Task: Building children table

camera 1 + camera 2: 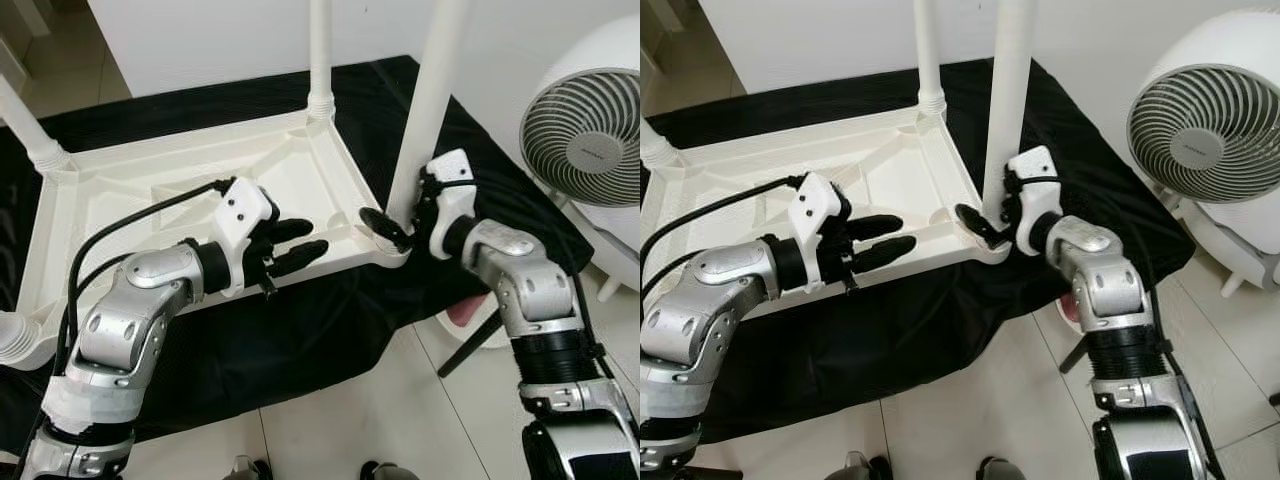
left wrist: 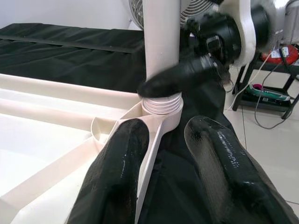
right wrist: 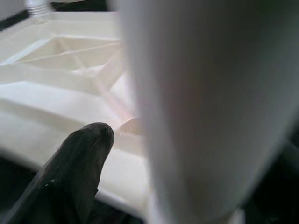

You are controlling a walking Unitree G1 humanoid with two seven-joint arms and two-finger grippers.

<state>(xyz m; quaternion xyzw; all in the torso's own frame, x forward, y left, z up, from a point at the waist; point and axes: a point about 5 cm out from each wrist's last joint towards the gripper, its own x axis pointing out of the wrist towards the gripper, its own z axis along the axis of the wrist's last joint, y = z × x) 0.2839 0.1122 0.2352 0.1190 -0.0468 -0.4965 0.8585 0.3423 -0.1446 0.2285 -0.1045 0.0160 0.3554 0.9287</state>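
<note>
A white plastic children's table [image 1: 200, 190] lies upside down on a black cloth [image 1: 300, 330] spread over a raised surface, its ribbed underside facing up. White legs stand upright in its corner sockets: one at the far corner [image 1: 320, 60], another at the far left corner [image 1: 25, 125]. At the near right corner, a leg [image 1: 425, 110] stands in its threaded socket. The right claw [image 1: 400, 225] is open around the base of this leg, one black finger [image 2: 182, 77] crossing in front of it just above the socket. The left claw [image 1: 300, 245] hovers over the table's near rim with its two fingers [image 2: 117, 177] parted, holding nothing. A white fan [image 1: 590, 130] stands on the tiled floor at the right.
</note>
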